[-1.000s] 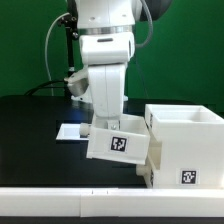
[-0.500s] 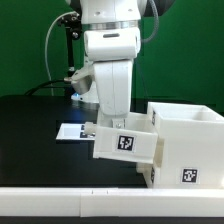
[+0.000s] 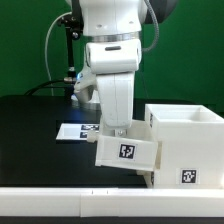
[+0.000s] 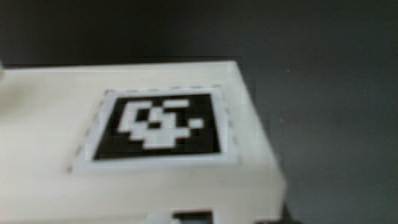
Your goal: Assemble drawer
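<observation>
The black table [image 3: 30,130] carries the white box casing [image 3: 185,145] at about 4 o'clock in the exterior view. The arm [image 3: 112,60] hangs over the centre. Its gripper [image 3: 118,131] holds a tilted tray [image 3: 127,152] touching the casing's side. At 9 o'clock of the tray lies the marker board [image 3: 75,132].

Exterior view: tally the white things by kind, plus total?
Box casing: 1
Tray, at the gripper, angled at the casing's side: 1
Marker board lying flat on the black table: 1
White rail along the front edge: 1
Total: 4 (arm not counted)
</observation>
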Tool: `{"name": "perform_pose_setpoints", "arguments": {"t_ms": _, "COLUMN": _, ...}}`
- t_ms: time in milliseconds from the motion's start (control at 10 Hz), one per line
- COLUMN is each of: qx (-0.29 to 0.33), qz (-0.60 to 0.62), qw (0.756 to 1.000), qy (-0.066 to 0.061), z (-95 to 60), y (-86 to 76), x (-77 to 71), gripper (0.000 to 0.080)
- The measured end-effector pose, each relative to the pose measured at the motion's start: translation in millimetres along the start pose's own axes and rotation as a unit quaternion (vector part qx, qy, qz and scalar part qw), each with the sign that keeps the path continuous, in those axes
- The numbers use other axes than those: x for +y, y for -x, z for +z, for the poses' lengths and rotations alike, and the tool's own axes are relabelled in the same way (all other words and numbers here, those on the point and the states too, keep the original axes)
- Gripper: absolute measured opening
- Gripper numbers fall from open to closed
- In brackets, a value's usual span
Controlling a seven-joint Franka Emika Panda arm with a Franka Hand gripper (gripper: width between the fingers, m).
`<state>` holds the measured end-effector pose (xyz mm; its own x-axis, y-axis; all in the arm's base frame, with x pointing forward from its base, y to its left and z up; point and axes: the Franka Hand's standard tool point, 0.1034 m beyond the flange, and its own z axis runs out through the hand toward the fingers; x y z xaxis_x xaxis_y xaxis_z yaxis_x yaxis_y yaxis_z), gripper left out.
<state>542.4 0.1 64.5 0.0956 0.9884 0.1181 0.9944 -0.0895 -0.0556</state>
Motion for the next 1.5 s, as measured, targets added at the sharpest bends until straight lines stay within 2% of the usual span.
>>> {"name": "perform_pose_setpoints", "arguments": {"t_ms": 400, "qx": -0.001, "qz": -0.007, "qw": 1.0, "qy": 0.006, "z": -0.2, "y": -4.3, "x": -9.1, "gripper": 0.0035}}
{"name": "perform_pose_setpoints", "arguments": {"t_ms": 600, "qx": -0.001, "qz": -0.009, "qw": 1.0, "qy": 0.004, "z": 1.4, "y": -4.3, "x": -10.4, "gripper": 0.0035}}
{"name": "perform_pose_setpoints", "arguments": {"t_ms": 800, "qx": 0.004, "qz": -0.008, "qw": 1.0, "qy": 0.0, "z": 9.6, "y": -5.5, "x": -11.9, "gripper": 0.0035}}
{"name": "perform_pose_setpoints", "arguments": {"t_ms": 1300, "qx": 0.006, "qz": 0.014, "qw": 1.0, "qy": 0.013, "z": 9.3, "y": -21.3, "x": -8.8, "gripper": 0.0035}}
{"name": "perform_pose_setpoints", "arguments": {"t_ms": 1500, "qx": 0.007, "qz": 0.014, "qw": 1.0, "qy": 0.018, "z": 10.2, "y": -22.2, "x": -9.4, "gripper": 0.0035}}
